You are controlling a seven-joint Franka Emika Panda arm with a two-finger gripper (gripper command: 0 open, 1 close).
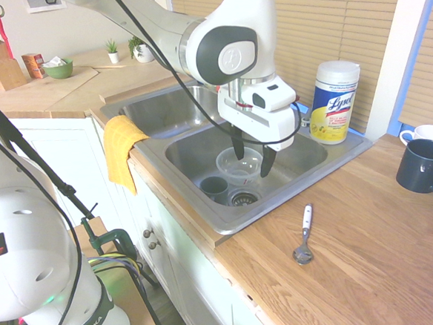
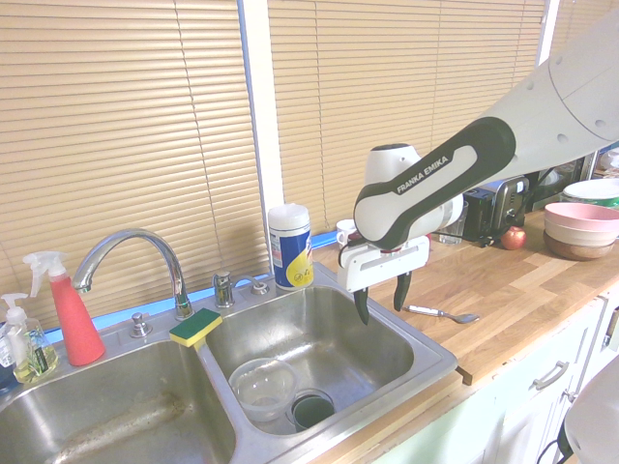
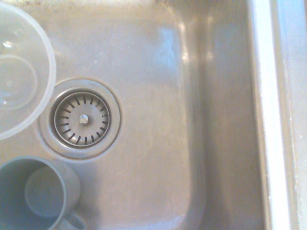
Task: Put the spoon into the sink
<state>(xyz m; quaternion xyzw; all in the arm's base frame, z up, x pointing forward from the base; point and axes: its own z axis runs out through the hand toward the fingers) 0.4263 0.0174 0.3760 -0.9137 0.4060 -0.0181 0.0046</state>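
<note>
Gripper [image 1: 254, 156] is seen wide and empty above sink [image 1: 228, 220]; spoon [image 1: 305, 234] is seen on desk [image 1: 358, 271], beyond the rim, on the side away from the second basin.

A yellow cloth [image 1: 120, 150] drapes over the counter edge, and a green-and-yellow sponge [image 2: 195, 327] lies near a red spray bottle [image 2: 75, 321].

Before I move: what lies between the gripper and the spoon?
Just the sink's near rim and a strip of bare countertop, as the first exterior view shows; nothing stands between the gripper and the spoon.
</note>
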